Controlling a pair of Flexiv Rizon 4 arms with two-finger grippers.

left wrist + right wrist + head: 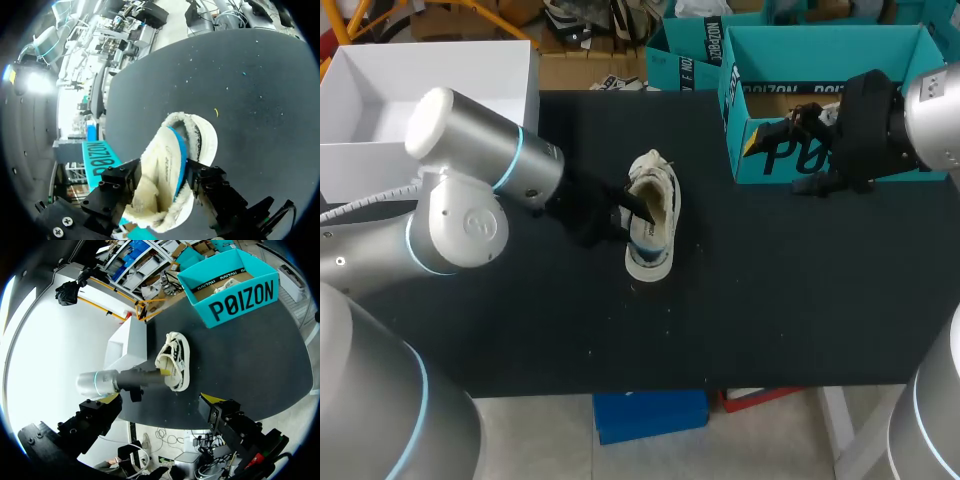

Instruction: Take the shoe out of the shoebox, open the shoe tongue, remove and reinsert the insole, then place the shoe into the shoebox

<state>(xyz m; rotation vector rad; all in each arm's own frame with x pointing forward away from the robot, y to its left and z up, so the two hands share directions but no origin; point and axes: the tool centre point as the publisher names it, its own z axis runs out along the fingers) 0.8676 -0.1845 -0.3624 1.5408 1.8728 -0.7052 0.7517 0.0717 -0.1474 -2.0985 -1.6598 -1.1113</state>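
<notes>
1. From above, the shoe (pixel 652 215) is cream and white, with a fluffy rim and a thick sole. It lies in the middle of the black table (pixel 770 300), out of the shoebox (pixel 840 55). The teal shoebox stands open at the far right of the table. A white box (pixel 380 160) stands at the far left. The left arm (pixel 470 210) comes in from the left, and the left claw (pixel 632 205) is right at the shoe's open top. The right arm (pixel 920 110) hangs in front of the shoebox and hides part of its front wall. It is well apart from the shoe.

2. From the left wrist, the shoe (pixel 170 165) fills the space between the left claw's (pixel 160 175) black fingers (pixel 117 182). Its open top faces the camera, showing fluffy lining and a blue strip (pixel 179 150) inside. One finger presses on each side, so this claw is clenched on the shoe. The shoe hides the yellow tips. A bit of the teal shoebox (pixel 102 160) shows beside one finger.

3. From the right wrist, the right claw (pixel 162 399) is spread wide, with nothing between its yellow tips. The shoe (pixel 175 362) lies ahead on the table (pixel 250 365), well apart from this claw. The left arm (pixel 125 380) reaches it from the side. The shoebox (pixel 245 300) stands farther ahead, past the shoe. The white box (pixel 130 340) is off to the side.
</notes>
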